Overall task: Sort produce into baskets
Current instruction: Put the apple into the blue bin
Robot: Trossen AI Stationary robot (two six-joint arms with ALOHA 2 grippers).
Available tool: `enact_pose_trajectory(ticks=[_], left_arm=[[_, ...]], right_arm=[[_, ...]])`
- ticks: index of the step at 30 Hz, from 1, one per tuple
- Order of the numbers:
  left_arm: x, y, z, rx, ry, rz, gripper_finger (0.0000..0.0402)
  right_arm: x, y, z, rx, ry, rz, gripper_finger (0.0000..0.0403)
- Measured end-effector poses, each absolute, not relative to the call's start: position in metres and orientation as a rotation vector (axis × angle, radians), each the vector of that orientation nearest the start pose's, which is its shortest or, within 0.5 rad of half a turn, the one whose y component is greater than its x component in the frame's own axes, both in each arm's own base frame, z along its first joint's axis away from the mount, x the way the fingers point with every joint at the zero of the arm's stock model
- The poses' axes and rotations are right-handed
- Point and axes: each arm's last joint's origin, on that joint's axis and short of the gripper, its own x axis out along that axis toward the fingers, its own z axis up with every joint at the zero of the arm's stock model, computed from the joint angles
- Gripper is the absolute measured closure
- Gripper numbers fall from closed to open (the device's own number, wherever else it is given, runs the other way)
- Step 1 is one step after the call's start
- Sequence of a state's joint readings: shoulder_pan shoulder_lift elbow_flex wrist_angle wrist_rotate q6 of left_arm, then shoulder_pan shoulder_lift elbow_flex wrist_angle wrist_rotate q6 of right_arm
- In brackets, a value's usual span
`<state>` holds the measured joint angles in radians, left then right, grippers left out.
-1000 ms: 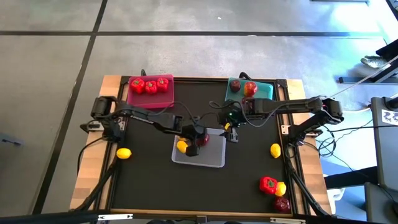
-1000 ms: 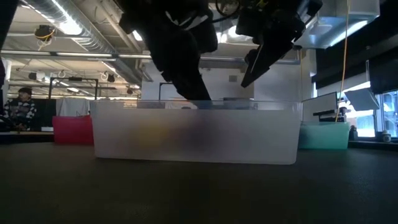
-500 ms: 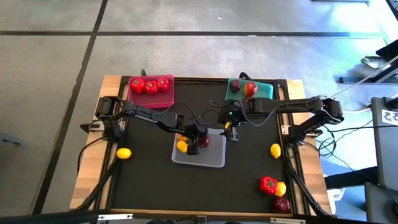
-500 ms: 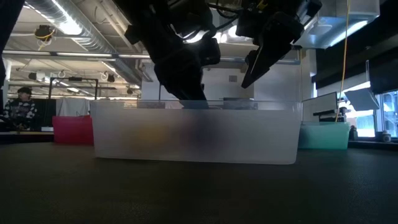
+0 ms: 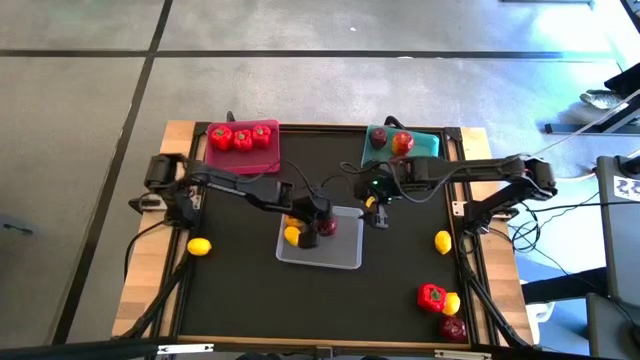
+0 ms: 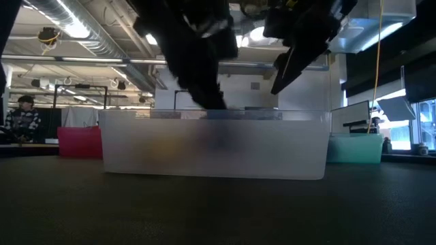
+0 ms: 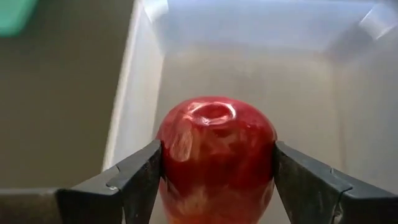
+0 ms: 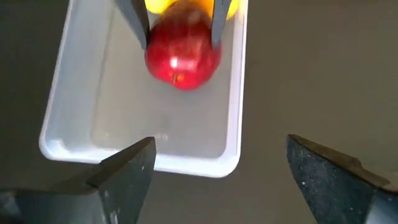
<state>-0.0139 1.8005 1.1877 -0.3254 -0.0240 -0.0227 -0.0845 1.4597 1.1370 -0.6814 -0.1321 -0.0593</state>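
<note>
A translucent grey-white basket [image 5: 335, 256] lies mid-table and holds a dark red apple [image 5: 327, 226] and a yellow lemon [image 5: 291, 235]. My left gripper [image 5: 313, 230] reaches down into this basket and is shut on the apple [image 7: 214, 149]. My right gripper [image 5: 375, 213] hangs open above the basket's far right corner, with nothing between its fingers [image 8: 127, 165]. In the right wrist view the apple [image 8: 183, 53] sits low inside the basket [image 8: 236, 112]. I cannot tell whether it rests on the basket's floor. My left gripper pinches the apple between its two fingers, one on each of the apple's opposite sides [image 7: 166, 155]. The fingers [image 7: 140, 180] slant down at it from the table's left. The apple is inside the translucent basket, near its far side.
A pink basket [image 5: 262, 155] at the far left holds three red peppers. A teal basket [image 5: 425, 148] at the far right holds two apples. A loose lemon [image 5: 200, 246] lies at the left and another lemon [image 5: 442, 241] at the right. A pepper [image 5: 431, 296], lemon and apple lie near right.
My left arm has swayed a little toward the table's right over the translucent basket and come back. The apple and the lemon lie where they were.
</note>
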Motion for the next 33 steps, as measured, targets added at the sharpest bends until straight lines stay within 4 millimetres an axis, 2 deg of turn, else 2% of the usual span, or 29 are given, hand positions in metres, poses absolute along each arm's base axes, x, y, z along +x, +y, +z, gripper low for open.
enact_pose_trajectory(ticks=[4, 9, 15, 22, 33], left_arm=[[0.364, -0.004, 0.222, -0.002, 0.837, 0.030, 0.0134], [0.353, -0.002, 0.254, 0.013, 0.730, 0.074, 0.0133], [0.346, 0.000, 0.278, -0.002, 0.614, 0.142, 0.0134], [0.346, 0.000, 0.281, -0.010, 0.588, 0.145, 0.0131], [0.348, 0.000, 0.284, -0.016, 0.552, 0.148, 0.0130]], right_arm=[[0.281, -0.020, 0.275, 0.082, 0.994, 0.069, 0.0047], [0.269, -0.018, 0.291, 0.084, 0.909, 0.072, 0.0047], [0.265, -0.018, 0.289, 0.114, 0.705, 0.052, 0.0047], [0.270, -0.019, 0.280, 0.148, 0.680, 0.028, 0.0047], [0.275, -0.020, 0.279, 0.130, 0.655, 0.016, 0.0042]])
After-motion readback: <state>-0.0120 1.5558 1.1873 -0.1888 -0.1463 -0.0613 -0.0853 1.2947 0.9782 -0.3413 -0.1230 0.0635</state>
